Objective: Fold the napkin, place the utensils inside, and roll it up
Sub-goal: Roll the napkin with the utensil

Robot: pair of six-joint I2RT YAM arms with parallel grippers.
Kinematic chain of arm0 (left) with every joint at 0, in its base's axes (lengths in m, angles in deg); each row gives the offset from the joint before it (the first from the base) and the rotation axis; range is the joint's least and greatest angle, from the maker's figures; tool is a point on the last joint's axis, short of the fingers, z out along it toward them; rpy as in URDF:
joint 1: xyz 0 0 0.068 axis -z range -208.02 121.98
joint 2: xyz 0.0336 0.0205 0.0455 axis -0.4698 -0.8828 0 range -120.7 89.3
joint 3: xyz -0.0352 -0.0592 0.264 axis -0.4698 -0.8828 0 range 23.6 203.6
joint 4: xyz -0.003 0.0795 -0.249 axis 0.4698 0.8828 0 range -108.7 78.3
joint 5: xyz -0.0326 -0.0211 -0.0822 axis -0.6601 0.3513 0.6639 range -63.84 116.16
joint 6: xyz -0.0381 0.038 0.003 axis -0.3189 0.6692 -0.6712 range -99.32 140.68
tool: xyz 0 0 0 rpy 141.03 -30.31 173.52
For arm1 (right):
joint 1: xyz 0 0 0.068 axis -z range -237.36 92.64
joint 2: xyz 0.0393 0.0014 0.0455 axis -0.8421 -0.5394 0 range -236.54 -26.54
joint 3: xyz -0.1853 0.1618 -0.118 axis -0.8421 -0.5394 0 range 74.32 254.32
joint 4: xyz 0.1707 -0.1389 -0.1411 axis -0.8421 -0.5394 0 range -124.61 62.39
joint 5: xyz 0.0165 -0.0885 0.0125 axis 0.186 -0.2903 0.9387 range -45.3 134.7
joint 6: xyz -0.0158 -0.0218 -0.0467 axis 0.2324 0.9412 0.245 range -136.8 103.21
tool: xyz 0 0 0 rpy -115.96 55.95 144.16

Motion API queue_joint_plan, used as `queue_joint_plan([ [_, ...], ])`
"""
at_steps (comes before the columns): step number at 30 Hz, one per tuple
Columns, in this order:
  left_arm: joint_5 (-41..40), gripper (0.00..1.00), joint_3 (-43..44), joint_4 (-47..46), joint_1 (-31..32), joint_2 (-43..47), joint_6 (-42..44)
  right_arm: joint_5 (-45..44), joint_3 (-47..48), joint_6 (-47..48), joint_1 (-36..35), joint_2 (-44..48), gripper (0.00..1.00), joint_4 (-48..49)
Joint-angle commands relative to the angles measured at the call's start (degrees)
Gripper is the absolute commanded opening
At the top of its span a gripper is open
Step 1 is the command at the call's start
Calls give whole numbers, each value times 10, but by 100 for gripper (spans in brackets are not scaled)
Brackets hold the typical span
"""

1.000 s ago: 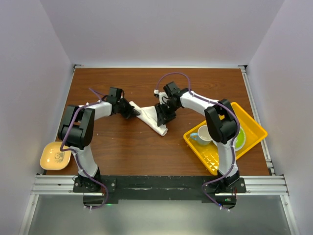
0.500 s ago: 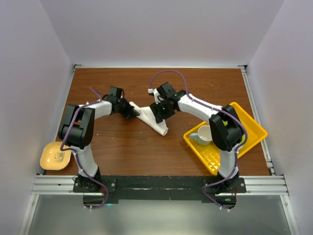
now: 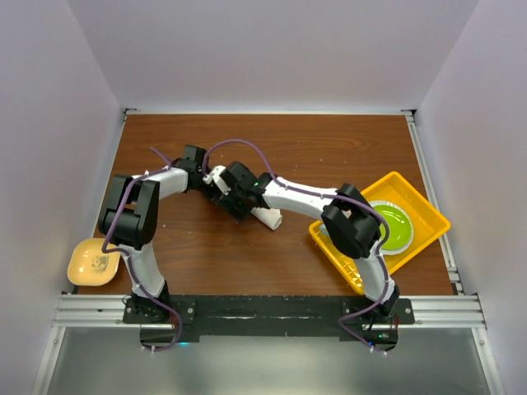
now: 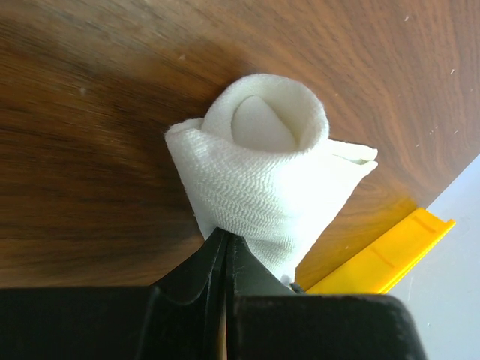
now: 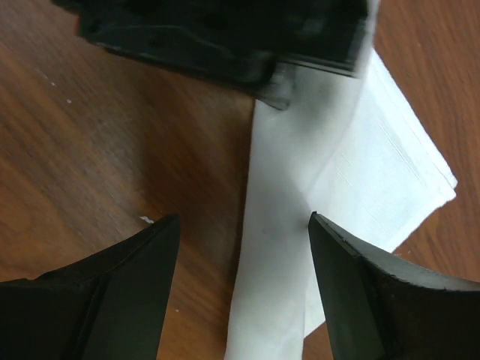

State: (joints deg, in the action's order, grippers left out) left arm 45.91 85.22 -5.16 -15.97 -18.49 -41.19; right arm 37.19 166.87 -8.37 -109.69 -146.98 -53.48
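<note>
The white napkin [image 4: 262, 165] lies as a loose roll on the brown table, its open end facing the left wrist camera. My left gripper [image 4: 223, 241] is shut on its near edge. From above, only the roll's end [image 3: 270, 218] and a small white patch show between the two arms. My right gripper [image 5: 244, 225] hangs open over the napkin [image 5: 375, 165], one finger [image 5: 142, 262] over bare wood and the other over the cloth. It sits right beside my left gripper [image 3: 216, 188], and the two nearly meet. The utensils are hidden.
A yellow tray [image 3: 424, 202] holding a green plate [image 3: 391, 226] sits at the right; the right arm's elbow reaches over its near end. A yellow bowl [image 3: 92, 262] rests at the table's front left, beside the left arm. The tray's corner [image 4: 382, 259] shows to the right of the roll.
The right arm has swung left across the napkin to just beside the left gripper, and its jaws have widened. The left gripper has held its grip in place.
</note>
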Motion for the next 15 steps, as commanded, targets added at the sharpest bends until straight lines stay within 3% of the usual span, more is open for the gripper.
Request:
queue_joint_plan([
  [1,-14,5,4,31,-3,-17,11,-85,21,57,-18,-15,73,38],
  [7,-12,5,5,29,-4,-19,7,-119,15,63,-22,-42,69,42],
  [15,-9,5,11,32,-5,-23,10,-88,11,66,-19,-58,63,45],
])
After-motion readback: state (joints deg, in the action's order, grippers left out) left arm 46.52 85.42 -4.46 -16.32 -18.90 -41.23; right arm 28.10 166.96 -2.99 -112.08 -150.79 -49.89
